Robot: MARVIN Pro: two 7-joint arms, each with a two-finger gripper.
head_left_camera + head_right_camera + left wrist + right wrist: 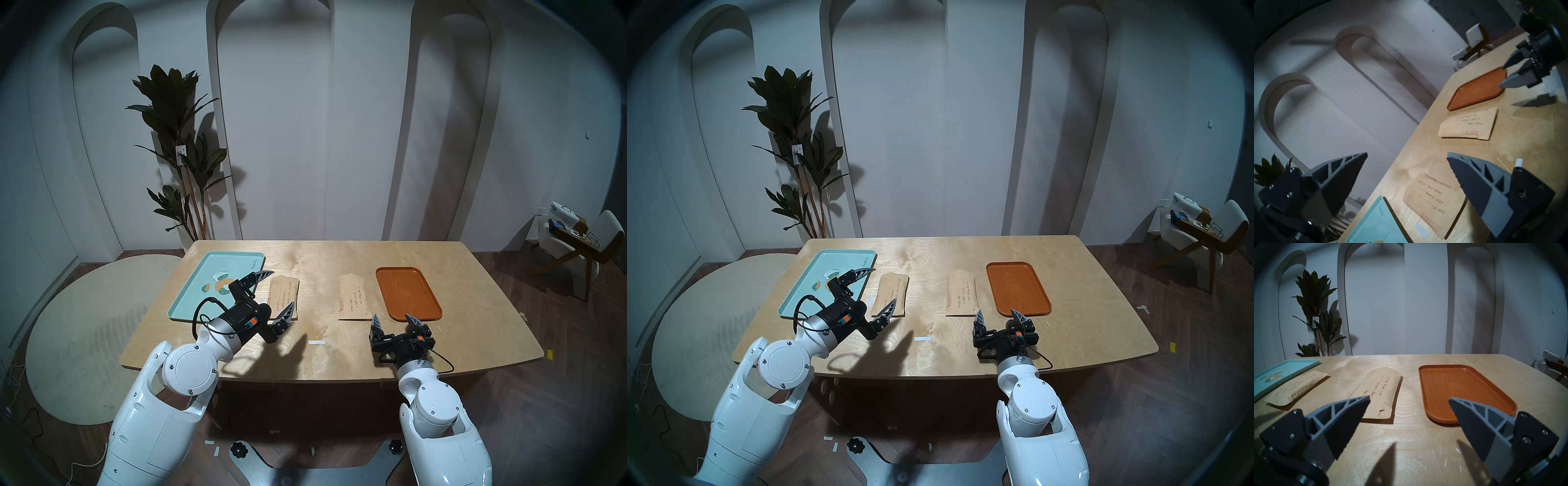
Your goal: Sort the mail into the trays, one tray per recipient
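Observation:
Two tan envelopes lie flat on the wooden table. The left envelope lies beside the mint-green tray. The right envelope lies beside the orange-brown wood-grain tray. Both trays hold nothing. My left gripper is open and empty, hovering above the left envelope's near end. My right gripper is open and empty, low over the table just in front of the right envelope and the orange-brown tray.
A small white tape strip lies on the table between the arms, and another lies by the left envelope. A tall plant stands behind the table's far left corner. A chair stands to the far right.

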